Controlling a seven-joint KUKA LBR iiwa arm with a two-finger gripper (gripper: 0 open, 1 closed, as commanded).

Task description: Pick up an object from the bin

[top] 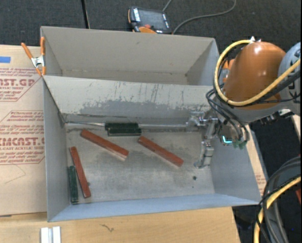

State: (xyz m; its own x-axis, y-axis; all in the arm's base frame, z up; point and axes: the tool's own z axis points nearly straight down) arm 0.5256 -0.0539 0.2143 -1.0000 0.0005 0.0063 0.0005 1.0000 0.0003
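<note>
Approach stage. The pincer (202,159) hangs low at the right side of the bin (141,206), just beside the right end of a reddish-brown bar (160,151). It seems to carry nothing, and I cannot tell whether it is apart or together. Next move: centre over the bar, then descend.

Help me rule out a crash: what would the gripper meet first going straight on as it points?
Likely the bare bin floor near the right wall; the gripper points down, and the nearest red-brown bar lies clear of that line, though depth is unclear.
</note>
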